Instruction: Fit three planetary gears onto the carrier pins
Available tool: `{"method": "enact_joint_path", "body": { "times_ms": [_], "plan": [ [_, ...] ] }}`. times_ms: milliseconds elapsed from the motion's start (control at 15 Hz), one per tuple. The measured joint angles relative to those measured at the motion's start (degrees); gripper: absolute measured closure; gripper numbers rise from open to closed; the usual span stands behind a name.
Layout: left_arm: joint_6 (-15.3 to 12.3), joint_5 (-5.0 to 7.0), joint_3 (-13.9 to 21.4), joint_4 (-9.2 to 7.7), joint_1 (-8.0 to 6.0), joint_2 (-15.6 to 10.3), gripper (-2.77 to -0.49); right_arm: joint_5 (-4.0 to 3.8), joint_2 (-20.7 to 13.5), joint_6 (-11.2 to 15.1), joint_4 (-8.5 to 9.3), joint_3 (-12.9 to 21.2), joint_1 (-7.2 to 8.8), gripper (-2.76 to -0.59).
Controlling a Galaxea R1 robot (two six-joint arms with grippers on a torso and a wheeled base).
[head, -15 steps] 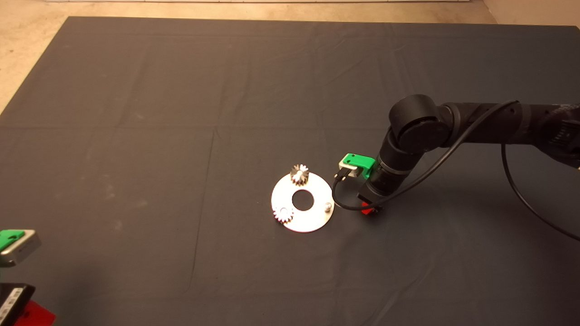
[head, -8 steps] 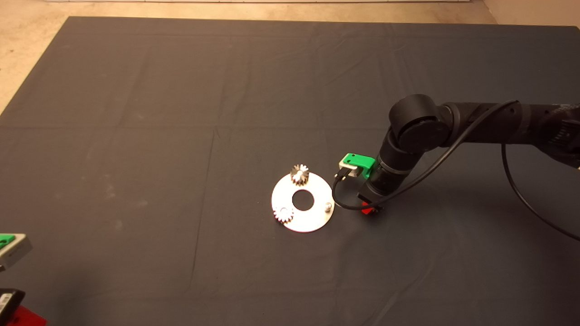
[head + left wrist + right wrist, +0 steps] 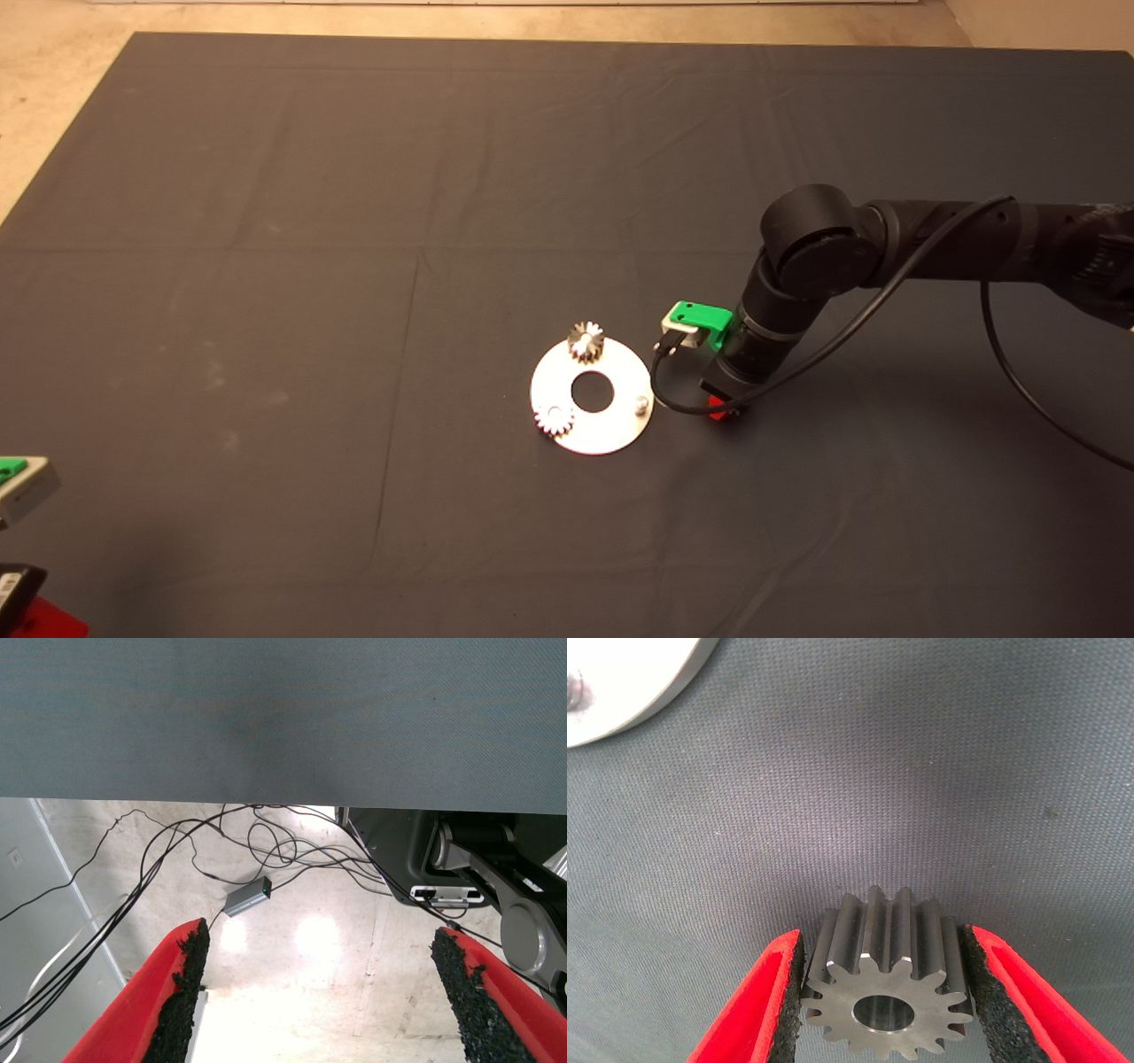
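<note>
Head view first: right arm (image 3: 930, 244) comes in from the 3 o'clock edge, runs flat across the mat (image 3: 354, 221), then bends at a big black elbow joint and drops steeply so the right gripper (image 3: 722, 409) points down at the cloth. It sits just beside the silver disc (image 3: 611, 427), off its 3 o'clock rim. Only a bit of red finger peeks out under the wrist here, so this view doesn't tell you the grip. A black cable (image 3: 1001, 354) loops off the arm. On the disc, one gear (image 3: 585, 341) sits on the pin at 12 o'clock and a second gear (image 3: 555, 419) on the pin around 8 o'clock. The pin (image 3: 640, 406) at 4 o'clock is bare. Left gripper (image 3: 22, 611) is parked way down at the 8 o'clock corner of the picture.

Left wrist view: its fingers (image 3: 182, 992) are spread wide with nothing between them, looking past the mat edge at the floor with a tangle of cables (image 3: 266, 846) and a small grey box (image 3: 247, 897).

Right wrist view: here's the good stuff. The third gear (image 3: 886, 988) is pinched between the two black pads (image 3: 796, 992), which press on its teeth from both sides, centre hole facing the camera. The mat is close behind it, and the disc's rim shows off in a corner, well apart from the gear.
</note>
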Motion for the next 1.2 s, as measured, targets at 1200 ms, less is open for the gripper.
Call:
{"method": "enact_joint_path", "body": {
  "times_ms": [1200],
  "plan": [
    [0.13,0.0,0.0,-0.02,0.0,-1.08,-1.76,0.0,-0.16,-3.11,0.0,0.13,0.06,-1.12]
  ]
}}
